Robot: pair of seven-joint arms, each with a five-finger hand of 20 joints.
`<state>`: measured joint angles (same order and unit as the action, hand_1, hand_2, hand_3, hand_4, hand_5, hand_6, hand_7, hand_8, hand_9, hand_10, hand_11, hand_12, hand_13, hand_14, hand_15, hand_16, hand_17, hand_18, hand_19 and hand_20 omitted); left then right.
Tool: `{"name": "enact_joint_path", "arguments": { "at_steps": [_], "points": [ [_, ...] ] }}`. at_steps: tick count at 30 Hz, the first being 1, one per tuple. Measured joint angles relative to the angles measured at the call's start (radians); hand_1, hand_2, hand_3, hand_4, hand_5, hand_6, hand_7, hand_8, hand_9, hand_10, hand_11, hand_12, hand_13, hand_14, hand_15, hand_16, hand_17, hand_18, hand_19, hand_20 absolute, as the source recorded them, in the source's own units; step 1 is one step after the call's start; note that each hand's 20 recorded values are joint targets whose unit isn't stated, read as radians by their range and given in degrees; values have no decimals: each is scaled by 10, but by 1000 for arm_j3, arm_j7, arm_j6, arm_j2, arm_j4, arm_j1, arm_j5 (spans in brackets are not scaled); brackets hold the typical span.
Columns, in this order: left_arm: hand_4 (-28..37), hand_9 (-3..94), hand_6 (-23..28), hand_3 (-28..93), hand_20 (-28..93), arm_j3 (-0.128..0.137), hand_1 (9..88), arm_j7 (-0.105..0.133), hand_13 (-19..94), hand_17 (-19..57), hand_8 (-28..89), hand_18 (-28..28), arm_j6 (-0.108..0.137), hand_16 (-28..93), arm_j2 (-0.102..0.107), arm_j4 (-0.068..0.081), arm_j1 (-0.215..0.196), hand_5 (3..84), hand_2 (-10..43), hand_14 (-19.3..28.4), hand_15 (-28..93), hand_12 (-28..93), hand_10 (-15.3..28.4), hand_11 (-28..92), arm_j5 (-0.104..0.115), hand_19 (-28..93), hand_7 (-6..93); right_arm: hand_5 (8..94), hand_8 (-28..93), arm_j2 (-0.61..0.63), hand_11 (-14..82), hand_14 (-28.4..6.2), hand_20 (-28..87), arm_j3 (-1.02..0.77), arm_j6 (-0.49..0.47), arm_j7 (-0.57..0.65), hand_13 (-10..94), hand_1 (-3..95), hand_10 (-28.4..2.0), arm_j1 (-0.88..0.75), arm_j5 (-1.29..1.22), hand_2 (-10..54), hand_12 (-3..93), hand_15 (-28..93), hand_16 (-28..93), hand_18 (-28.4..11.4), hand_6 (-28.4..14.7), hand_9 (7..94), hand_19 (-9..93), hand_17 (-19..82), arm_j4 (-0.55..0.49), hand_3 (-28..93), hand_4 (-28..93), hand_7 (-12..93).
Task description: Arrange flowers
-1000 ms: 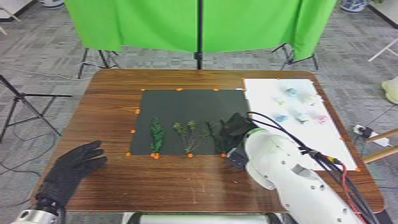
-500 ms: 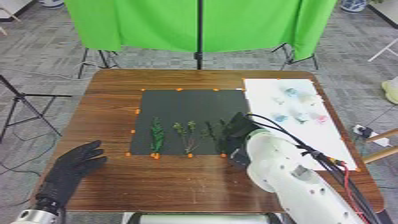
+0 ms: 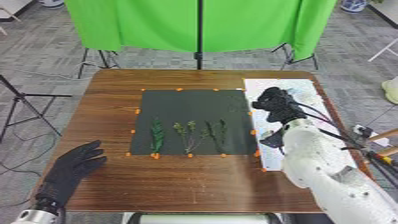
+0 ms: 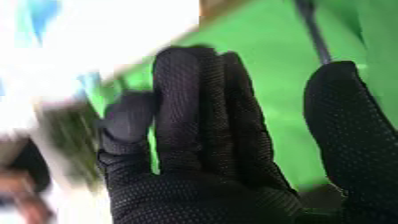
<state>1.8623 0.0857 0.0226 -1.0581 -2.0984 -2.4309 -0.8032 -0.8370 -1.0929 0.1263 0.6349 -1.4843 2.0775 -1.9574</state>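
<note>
From the right hand point(image 3: 280, 104), straight-fingered with thumb apart, over the white sheet point(image 3: 271, 161): leftward and robotward to the rightmost green stem point(image 3: 222, 132), pointing lengthwise away.

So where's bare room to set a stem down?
Free: the dark mat beyond the stems, up to its far edge, and the near strip of table between the left hand and the right arm. Crowded: the mat's near half, where the stems lie, and the white sheet around the right hand.
</note>
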Motion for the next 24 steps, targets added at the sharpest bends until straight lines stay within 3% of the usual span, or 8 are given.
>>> {"name": "enact_joint_path", "arguments": {
  "at_steps": [3, 8, 14, 24],
  "points": [
    [-280, 374, 62, 728, -30, 0, 273, 1, 300, -68, -119, 241, 0, -65, 0, 0, 0, 409, 49, 180, 488, 145, 152, 296, 0, 599, 239, 409, -244, 52, 453, -83, 412, -26, 18, -39, 399, 277, -118, -32, 122, -62, 197, 665, 139, -182, -42, 407, 758, 222, 23, 899, -280, 450],
    [-279, 373, 62, 729, -30, 0, 272, 2, 300, -68, -118, 241, 0, -64, 0, 0, -1, 409, 49, 179, 486, 146, 151, 298, 0, 600, 240, 433, -242, 131, 444, -61, 420, -36, 26, -77, 432, 292, -94, -64, 139, -93, 192, 642, 143, -178, -26, 435, 757, 225, 75, 901, -282, 425],
    [-279, 373, 62, 730, -30, 0, 271, 3, 300, -68, -118, 240, 0, -64, 1, 0, -1, 409, 49, 180, 486, 146, 152, 297, 0, 599, 239, 473, -212, 186, 354, -55, 432, -28, 4, -138, 453, 294, -88, -86, 279, -95, 180, 626, 159, -177, -26, 467, 756, 227, 139, 895, -283, 313],
    [-280, 374, 62, 729, -30, 0, 272, 2, 300, -68, -118, 240, 0, -65, 2, 2, 1, 409, 50, 180, 486, 146, 153, 297, 0, 599, 240, 452, -189, 189, 332, -44, 440, 12, -27, -144, 473, 292, -90, -70, 253, -95, 183, 630, 164, -176, -33, 445, 761, 227, 162, 899, -283, 286]
  ]
}}
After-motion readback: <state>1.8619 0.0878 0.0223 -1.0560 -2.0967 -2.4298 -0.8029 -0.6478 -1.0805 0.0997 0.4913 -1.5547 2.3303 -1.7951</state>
